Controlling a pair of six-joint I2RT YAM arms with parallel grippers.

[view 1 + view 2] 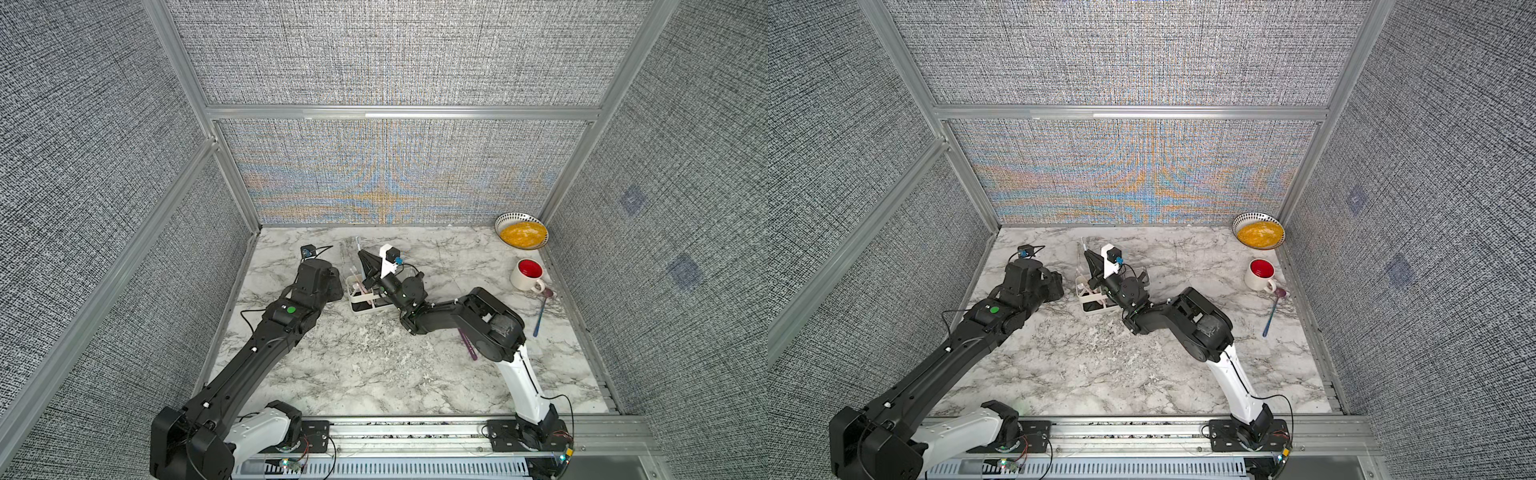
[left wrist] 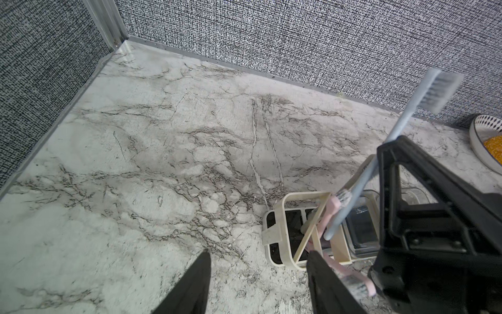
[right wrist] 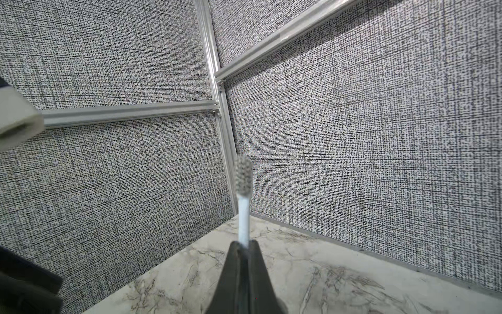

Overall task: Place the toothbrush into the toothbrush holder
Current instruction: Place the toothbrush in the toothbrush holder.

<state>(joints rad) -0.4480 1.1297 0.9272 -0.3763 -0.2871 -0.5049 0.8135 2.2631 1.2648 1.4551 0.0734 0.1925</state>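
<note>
A pale blue toothbrush (image 2: 402, 122) stands tilted, bristles up, with my right gripper (image 3: 243, 243) shut on its handle. Its lower end reaches down into the toothbrush holder (image 2: 307, 194), a cream-white frame caddy, near the bar between the end section and the nearest clear cup. Pink toothbrushes (image 2: 332, 209) lean in the end section with the diagonal bar. In both top views the right gripper (image 1: 368, 266) (image 1: 1094, 262) hangs over the holder (image 1: 357, 297) (image 1: 1086, 297). My left gripper (image 2: 259, 271) is open and empty beside the holder's end, one finger close to the frame.
A patterned bowl (image 1: 521, 235) with yellow contents sits in the back right corner. In front of it stand a white mug (image 1: 528, 274) with a red inside and a blue spoon (image 1: 540, 311). A purple stick (image 1: 469, 345) lies under the right arm.
</note>
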